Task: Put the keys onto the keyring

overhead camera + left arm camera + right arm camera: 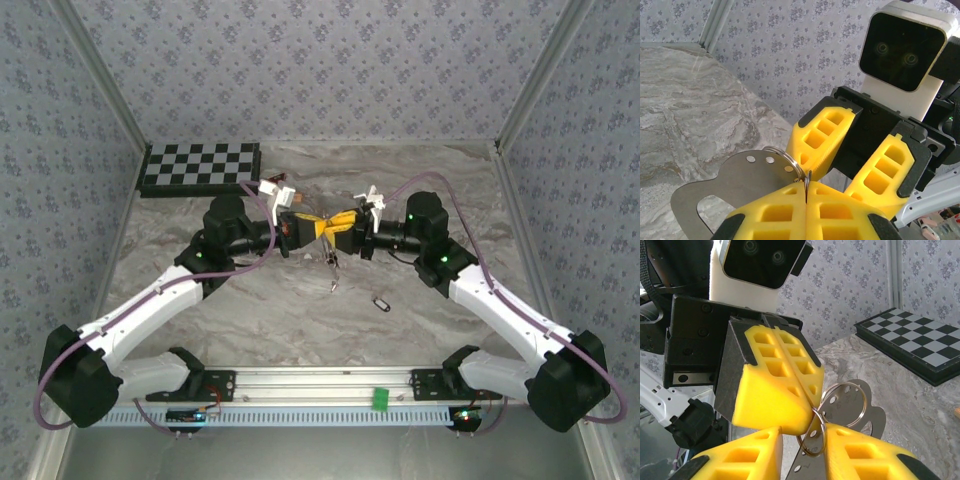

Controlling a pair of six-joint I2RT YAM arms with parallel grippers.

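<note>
Both grippers meet above the middle of the table. My left gripper (312,226) (806,192) is shut on the edge of a silvery keyring (785,160) (845,402), which lies against a flat metal tag (730,185) with small holes. A second, smaller ring (812,436) hangs linked to the first, between the fingers of my right gripper (338,226) (802,452). Those fingers stand apart, and the ring is close to the right one (870,455). A small dark key (381,302) lies on the table, and another small thin piece (331,285) is below the grippers.
A checkerboard (200,167) (920,345) lies at the back left of the marbled table (260,310). A small green piece (380,398) sits on the front rail. Patterned walls close in the sides and back.
</note>
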